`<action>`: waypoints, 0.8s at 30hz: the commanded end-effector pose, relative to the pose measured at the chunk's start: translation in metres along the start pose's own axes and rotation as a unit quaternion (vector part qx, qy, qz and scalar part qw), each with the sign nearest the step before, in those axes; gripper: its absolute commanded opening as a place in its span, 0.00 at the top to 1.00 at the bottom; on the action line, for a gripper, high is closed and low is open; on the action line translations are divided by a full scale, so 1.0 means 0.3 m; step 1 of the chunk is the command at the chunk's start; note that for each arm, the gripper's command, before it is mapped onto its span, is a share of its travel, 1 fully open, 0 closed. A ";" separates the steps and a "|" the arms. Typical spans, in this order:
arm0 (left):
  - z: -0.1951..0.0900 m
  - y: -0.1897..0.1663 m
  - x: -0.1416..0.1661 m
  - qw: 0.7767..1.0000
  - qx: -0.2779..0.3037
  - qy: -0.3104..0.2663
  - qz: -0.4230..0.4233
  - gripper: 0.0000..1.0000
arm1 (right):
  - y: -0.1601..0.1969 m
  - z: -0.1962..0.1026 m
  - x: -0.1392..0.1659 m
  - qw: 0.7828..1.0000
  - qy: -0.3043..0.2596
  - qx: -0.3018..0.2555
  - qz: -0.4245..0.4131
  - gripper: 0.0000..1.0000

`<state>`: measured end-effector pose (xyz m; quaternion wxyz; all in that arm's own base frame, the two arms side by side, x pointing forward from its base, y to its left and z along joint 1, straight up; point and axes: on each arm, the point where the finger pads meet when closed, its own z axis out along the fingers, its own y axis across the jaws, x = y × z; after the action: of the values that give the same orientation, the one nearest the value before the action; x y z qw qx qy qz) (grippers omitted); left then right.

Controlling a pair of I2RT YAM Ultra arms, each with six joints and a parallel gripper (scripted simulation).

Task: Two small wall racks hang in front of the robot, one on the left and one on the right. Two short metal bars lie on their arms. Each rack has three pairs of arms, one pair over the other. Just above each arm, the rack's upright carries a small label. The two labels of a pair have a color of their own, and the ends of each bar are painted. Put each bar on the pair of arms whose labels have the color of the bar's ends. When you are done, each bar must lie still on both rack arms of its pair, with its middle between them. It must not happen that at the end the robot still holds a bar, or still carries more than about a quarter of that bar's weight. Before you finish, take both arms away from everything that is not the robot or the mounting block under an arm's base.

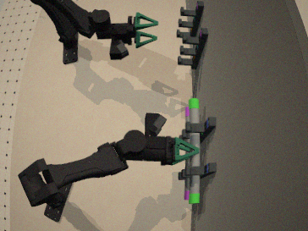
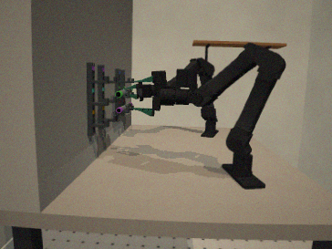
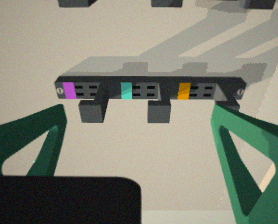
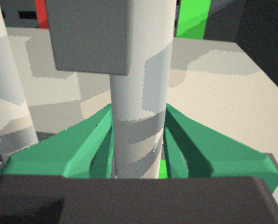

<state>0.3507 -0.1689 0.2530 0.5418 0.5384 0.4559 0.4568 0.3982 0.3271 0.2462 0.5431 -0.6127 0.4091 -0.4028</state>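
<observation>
Has the right gripper point(image 1: 198, 151) point(image 2: 126, 92) point(image 4: 138, 112) clamped on the middle of the green-ended bar point(image 1: 194, 119) point(image 2: 119, 94) point(image 4: 150, 90), toward half past four from the top view's center. Shows both green ends jutting past the outer edges of the right rack point(image 1: 212, 121). Cannot tell whether to call that bar resting on rack arms. See the magenta-ended bar point(image 1: 187, 112) point(image 2: 119, 110) lower, at nine o'clock of the green-ended one from above, with little room between. Find the left gripper point(image 1: 156, 30) point(image 2: 133, 95) point(image 3: 138, 112) near twelve o'clock, fingers wide apart around nothing, with open room before the left rack point(image 1: 205, 35) point(image 2: 90, 97) point(image 3: 150, 80) at one o'clock. Note no bar on that rack.
</observation>
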 end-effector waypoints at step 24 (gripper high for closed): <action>-0.004 -0.015 -0.007 1.000 0.002 -0.001 0.001 0.00 | -0.068 0.002 0.019 0.999 0.003 0.043 0.025 1.00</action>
<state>0.3507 -0.1689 0.2530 0.5418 0.5384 0.4559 0.4568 0.3985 0.3275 0.2454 0.5501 -0.6062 0.4086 -0.4037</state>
